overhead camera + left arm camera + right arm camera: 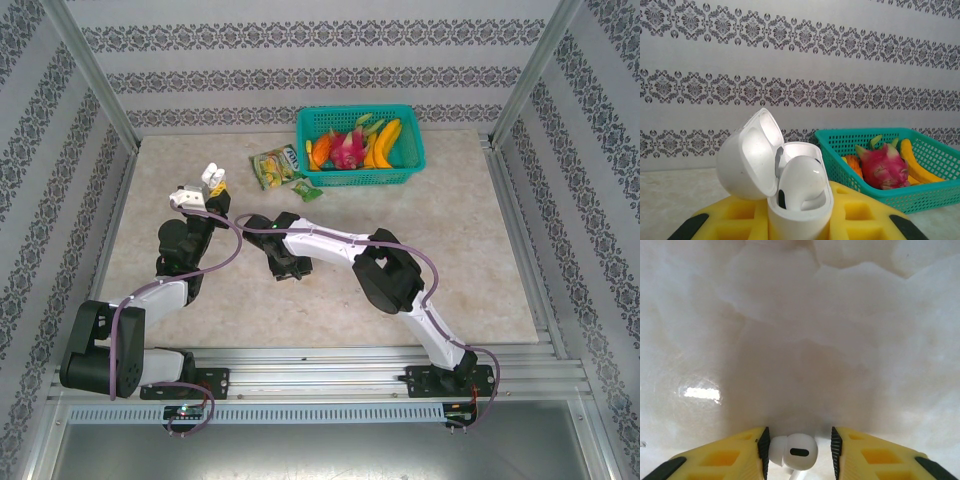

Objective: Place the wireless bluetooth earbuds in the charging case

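Low down, open right fingers [725,457] straddle the earbud [792,452]; level left fingers [740,217] clamp the case [795,222].

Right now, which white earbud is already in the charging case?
The earbud seated in the open charging case that the left gripper holds. The other earbud lies on the table, between the right gripper's fingers.

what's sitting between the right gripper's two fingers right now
A white earbud lies on the table between the right gripper's fingers, nothing else; the right wrist view shows it.
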Tool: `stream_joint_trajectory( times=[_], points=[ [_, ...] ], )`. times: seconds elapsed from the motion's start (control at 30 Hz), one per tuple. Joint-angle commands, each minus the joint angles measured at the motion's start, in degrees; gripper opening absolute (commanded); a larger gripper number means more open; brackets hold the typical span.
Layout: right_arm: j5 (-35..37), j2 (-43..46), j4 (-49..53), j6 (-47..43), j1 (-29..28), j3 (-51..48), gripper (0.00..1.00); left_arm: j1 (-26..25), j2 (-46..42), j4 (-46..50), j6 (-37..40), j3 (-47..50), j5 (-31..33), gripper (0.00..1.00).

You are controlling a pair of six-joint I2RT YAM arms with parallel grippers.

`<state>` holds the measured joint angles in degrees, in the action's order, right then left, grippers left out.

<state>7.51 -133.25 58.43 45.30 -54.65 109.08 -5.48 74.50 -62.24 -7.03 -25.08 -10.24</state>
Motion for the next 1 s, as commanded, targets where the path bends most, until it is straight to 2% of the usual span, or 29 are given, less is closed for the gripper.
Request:
stream_joint_trajectory(
  times=[0.0,0.6,0.77,0.97],
  points=[
    [0.6,-0.4,1.0,1.2,-0.6,-0.6,0.37,0.9,-1.3,-3.6,-1.3,0.2,-0.8,0.0],
    [2.1,4.5,-2.8,-1.1,-0.7,-5.9,0.3,0.9,-1.5,-3.2,-1.7,0.0,-1.4,0.0],
    [3.5,7.2,-7.6,-8.8,-0.2,-10.2,0.3,0.9,-1.8,-2.6,-1.8,-0.1,-1.7,0.0],
    [0.8,11.8,-15.4,-25.2,1.6,-17.5,0.31,0.9,-2.5,-2.1,-1.8,-0.1,-2.1,0.0]
  ],
)
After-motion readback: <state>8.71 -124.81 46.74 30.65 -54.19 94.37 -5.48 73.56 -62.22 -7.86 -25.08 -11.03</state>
